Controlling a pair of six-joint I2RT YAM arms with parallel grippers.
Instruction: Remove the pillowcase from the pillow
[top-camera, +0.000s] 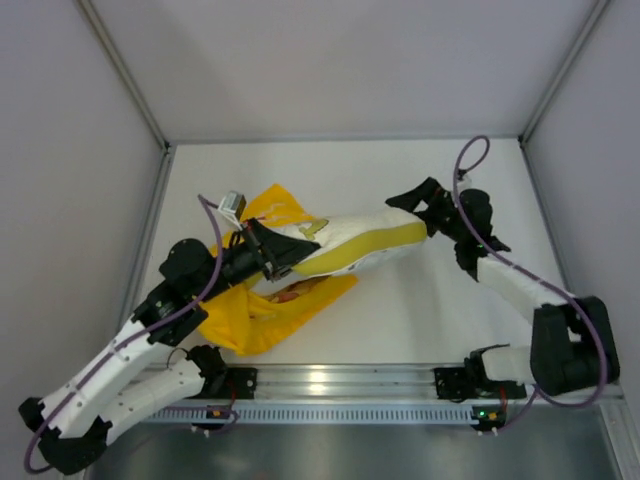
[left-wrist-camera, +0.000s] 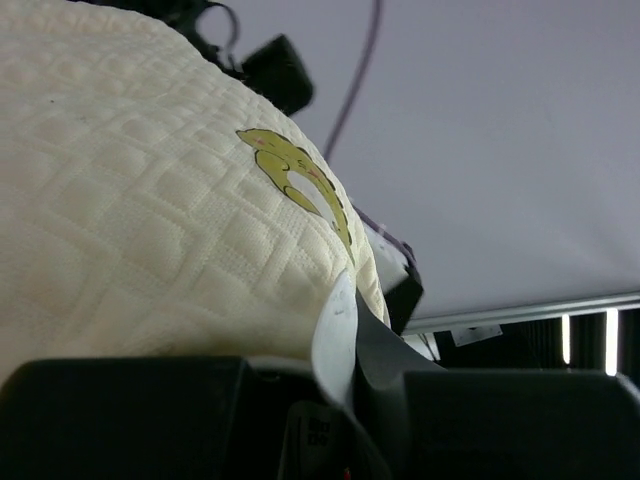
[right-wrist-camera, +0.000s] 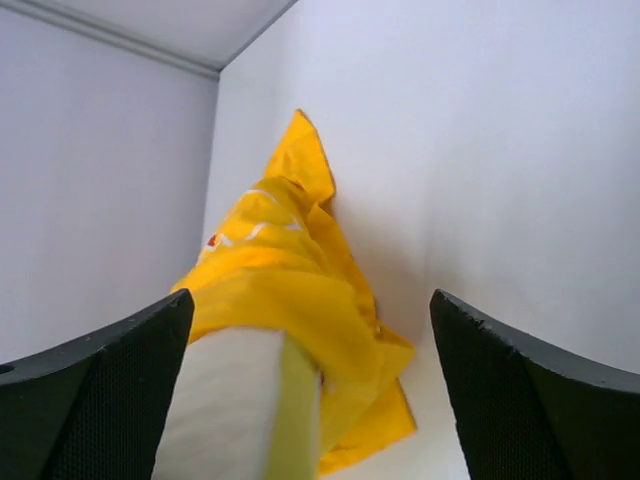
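The cream quilted pillow (top-camera: 350, 245) stretches across the middle of the table, its yellow emblem (left-wrist-camera: 295, 170) facing the left wrist camera. My left gripper (top-camera: 285, 260) is shut on the pillow's left end, with the white tag (left-wrist-camera: 340, 325) pinched between its jaws. The bright yellow pillowcase (top-camera: 262, 315) is bunched under and around that left end, and the right wrist view shows it past the pillow (right-wrist-camera: 240, 400) as crumpled yellow cloth (right-wrist-camera: 290, 280). My right gripper (top-camera: 415, 212) is open at the pillow's right end, its fingers (right-wrist-camera: 120, 390) wide apart on either side of it and gripping nothing.
Grey walls close in the white table (top-camera: 400, 330) on the left, back and right. A metal rail (top-camera: 340, 385) with both arm bases runs along the near edge. The right arm's purple cable (top-camera: 470, 160) loops toward the back right corner.
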